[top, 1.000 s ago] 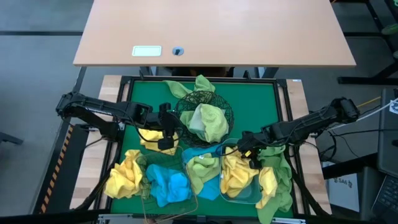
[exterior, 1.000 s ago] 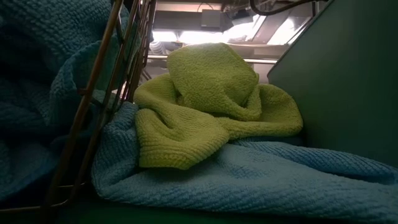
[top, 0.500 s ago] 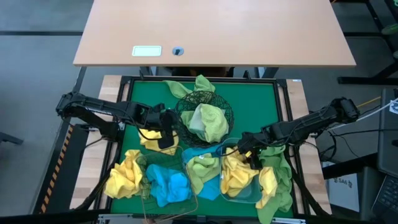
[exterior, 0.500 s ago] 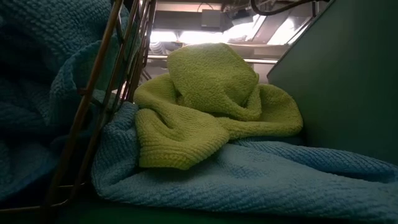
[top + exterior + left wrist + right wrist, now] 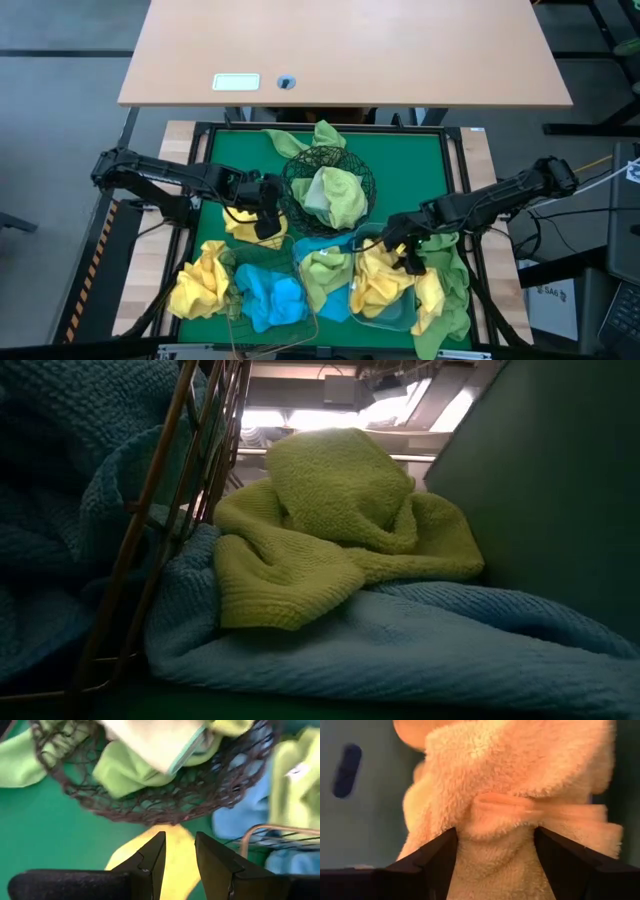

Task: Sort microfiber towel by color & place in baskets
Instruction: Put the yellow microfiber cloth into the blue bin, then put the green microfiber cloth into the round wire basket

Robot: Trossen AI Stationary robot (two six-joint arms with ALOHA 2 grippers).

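High view: right tool (image 5: 408,256) has spread wide, releasing yellow towel (image 5: 378,285) into tub (image 5: 392,322).

No readable text, brand, number or sign in any view, except large dark letters, about "SA6", on white box at right edge of high view. White rectangular label (image 5: 236,82) on wooden desk (image 5: 400,50) — too small, nothing legible. Small white tag (image 5: 298,770) on light green towel (image 5: 295,775) in left wrist view — blank as far as can be told.
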